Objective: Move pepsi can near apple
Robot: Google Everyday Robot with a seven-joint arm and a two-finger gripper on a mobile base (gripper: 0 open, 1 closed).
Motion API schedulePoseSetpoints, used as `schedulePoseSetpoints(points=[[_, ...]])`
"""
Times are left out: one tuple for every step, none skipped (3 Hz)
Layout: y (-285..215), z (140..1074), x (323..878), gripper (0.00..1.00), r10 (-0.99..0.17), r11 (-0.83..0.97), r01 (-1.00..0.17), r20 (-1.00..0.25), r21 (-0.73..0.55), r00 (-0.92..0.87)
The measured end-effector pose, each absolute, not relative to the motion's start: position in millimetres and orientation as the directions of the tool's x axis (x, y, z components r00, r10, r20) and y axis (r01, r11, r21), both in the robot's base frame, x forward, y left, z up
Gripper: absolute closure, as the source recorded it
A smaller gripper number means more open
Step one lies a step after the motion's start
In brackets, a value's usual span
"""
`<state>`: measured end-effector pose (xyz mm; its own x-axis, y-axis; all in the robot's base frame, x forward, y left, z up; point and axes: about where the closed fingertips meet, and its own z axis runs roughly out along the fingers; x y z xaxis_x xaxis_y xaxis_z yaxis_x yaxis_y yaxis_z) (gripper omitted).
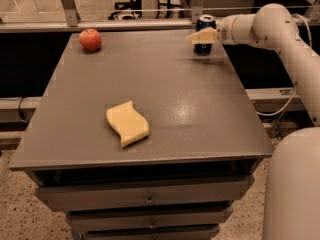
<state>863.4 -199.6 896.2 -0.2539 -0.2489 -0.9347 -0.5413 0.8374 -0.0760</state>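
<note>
Blue pepsi can (205, 21) stands at the table's (165, 84) far right corner, the gripper (201, 35) right against it; whether it's clamped, I cannot tell. Best grip squarely mid-can, then carry it left toward the apple (90, 39).

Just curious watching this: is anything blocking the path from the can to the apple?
Nothing visible does. The gripper is at the pepsi can; no object lies between it and the apple. The sponge sits nearer the front, off that path.
</note>
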Motion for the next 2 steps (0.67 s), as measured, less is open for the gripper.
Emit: schedulePoseSetpoints(points=[[-191,894,872,0.22,-0.220,0.831,-0.553,-0.944,-0.049,-0.246],[-180,912,863,0.45,-0.213,0.812,-0.581,-0.953,-0.052,-0.213]])
